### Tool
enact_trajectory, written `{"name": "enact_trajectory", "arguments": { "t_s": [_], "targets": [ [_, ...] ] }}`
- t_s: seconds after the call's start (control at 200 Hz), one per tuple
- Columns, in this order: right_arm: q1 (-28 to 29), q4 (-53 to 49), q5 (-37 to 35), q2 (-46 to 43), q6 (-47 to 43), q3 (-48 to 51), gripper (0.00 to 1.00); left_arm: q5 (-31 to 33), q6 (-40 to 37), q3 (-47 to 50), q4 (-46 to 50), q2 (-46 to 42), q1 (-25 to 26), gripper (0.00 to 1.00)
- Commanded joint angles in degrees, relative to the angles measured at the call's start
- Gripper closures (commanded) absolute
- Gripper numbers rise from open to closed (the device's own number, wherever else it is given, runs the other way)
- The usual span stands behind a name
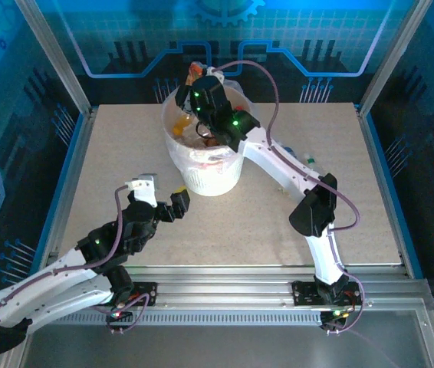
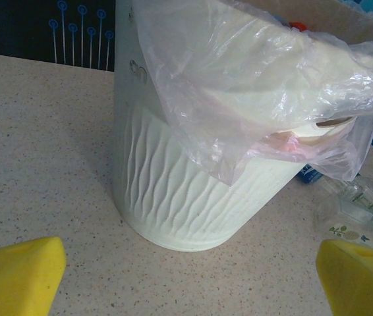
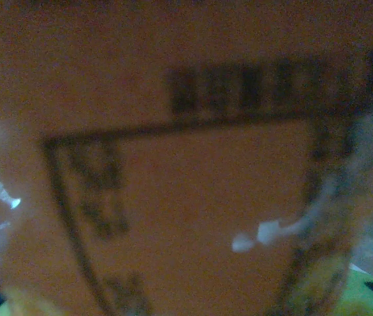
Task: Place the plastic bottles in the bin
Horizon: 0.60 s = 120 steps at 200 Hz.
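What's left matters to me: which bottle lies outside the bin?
The clear bottle lying on the table right of the bin; the orange ones are inside it.

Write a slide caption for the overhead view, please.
Right gripper hangs at the mouth of the bag-lined white bin, above bottles inside, while the left gripper hovers open beside it.

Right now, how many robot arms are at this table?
2. The left arm is held raised at the near left, its open claw short of the bin. The right arm stretches from the near right over the bin's mouth.
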<state>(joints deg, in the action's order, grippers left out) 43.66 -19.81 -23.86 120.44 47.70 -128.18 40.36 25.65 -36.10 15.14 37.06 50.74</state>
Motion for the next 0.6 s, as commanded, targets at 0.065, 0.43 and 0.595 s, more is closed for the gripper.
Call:
{"name": "enact_trajectory", "arguments": {
  "t_s": [0.065,0.43,0.595],
  "targets": [
    [1.64,8.48,-3.52,-1.31,-2.80,5.50,0.45,-0.98,1.26,0.94,-1.58,-0.37,-0.32,0.01],
    [1.77,13.84,-6.82,-6.45,-7.03,15.06,0.22,-1.16,0.68,0.94,-2.15,-0.21,-0.33,0.01],
    [1.74,13.50,-8.94,-9.26,-9.07,16.90,0.10,-1.23,0.62,0.92,-2.48,-0.06,-0.38,0.01]
  ]
}}
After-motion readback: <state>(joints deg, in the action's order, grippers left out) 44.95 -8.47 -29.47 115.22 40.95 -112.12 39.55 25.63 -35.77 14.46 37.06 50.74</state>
